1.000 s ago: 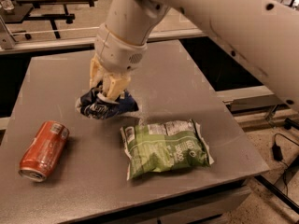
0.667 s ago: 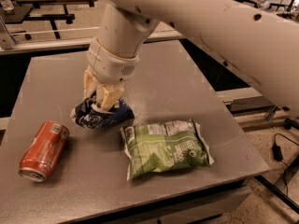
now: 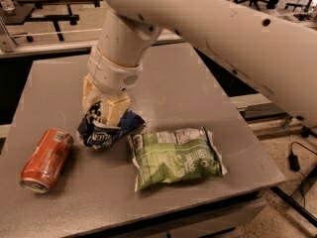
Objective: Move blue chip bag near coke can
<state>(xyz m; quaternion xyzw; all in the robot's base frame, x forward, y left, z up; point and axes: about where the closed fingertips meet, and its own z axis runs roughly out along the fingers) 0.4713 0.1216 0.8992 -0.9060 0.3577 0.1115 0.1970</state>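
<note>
While the gripper (image 3: 106,118) releases the crumpled top of the blue chip bag (image 3: 108,135), fingers opening from the foil, the bag sits low on the table (image 3: 198,83), just beside the toppled coke can (image 3: 47,158). Step: placement. Next move, as judged: finish releasing and lift straight up without dragging the bag.

- Honestly, nothing legible here: the white print on the green chip bag (image 3: 176,157), lower middle of the frame, is just smudges.
- Same for the white patch on the coke can (image 3: 45,158), lower left.
- The blue chip bag (image 3: 110,133) print is unreadable too. The gripper (image 3: 108,118) sits left of centre, jaws opening to release it.
</note>
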